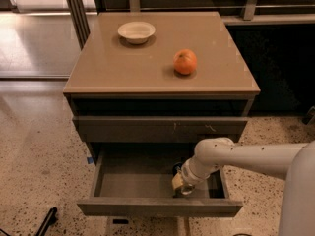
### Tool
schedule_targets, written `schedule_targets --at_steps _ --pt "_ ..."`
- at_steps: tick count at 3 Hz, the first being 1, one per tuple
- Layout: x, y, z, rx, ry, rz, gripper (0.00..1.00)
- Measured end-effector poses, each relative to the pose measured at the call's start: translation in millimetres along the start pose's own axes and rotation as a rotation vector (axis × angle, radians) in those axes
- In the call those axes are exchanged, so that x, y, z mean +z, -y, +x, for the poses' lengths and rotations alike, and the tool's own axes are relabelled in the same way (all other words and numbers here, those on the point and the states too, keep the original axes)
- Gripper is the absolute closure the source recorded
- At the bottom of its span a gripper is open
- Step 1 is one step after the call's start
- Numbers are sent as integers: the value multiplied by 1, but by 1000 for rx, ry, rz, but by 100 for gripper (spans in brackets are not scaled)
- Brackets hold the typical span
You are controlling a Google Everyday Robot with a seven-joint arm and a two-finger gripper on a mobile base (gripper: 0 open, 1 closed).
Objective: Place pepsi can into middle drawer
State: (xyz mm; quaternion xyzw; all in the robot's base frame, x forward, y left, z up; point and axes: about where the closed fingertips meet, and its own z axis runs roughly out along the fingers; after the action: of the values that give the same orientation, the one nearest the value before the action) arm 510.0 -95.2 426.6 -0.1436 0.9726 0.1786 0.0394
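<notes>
Tool [180,185] is down in the open drawer [133,182], over on its right side, right up against the can [176,168] that's mostly hidden behind it, can't tell if it's clamped or let go, orange [185,62] and bowl [136,32] sit on the bench [133,68].

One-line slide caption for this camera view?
Gripper inside the open drawer, near its front; an orange and a white bowl sit apart on the cabinet top.
</notes>
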Motion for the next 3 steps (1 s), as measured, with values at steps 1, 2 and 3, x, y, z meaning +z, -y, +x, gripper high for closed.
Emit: schedule_targets --at_steps 1,2,3 --pt "0 0 0 0 0 0 58" --pt "0 0 0 0 0 0 35" --pt "0 0 0 0 0 0 11"
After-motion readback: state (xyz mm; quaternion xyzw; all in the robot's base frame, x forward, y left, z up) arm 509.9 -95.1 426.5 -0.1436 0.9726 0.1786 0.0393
